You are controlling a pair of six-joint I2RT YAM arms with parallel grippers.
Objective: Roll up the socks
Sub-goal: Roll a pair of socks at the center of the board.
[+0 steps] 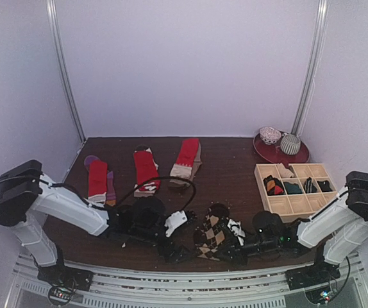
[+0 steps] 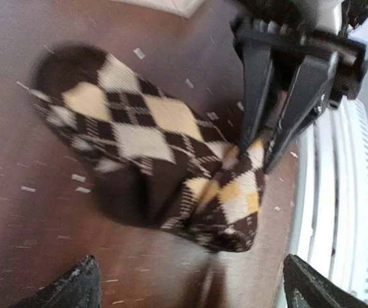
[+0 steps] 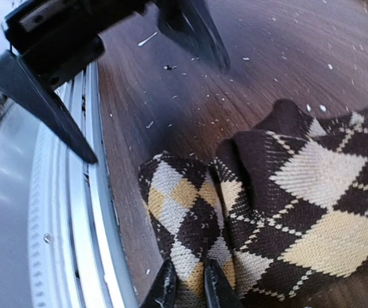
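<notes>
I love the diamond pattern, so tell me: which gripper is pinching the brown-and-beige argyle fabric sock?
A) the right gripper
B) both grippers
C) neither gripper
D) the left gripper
A: the right gripper has its two fingers squeezed onto the folded end of the brown-and-beige argyle fabric sock, while the left gripper is wide open and holds nothing.

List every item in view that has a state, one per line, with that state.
argyle sock, unrolled, one end folded over and pinched.
left end effector, open, holding nothing.
right end effector, shut on the argyle sock's folded end.
red socks, laid flat, unrolled.
wooden tray, some compartments hold socks, the near row looks empty.
</notes>
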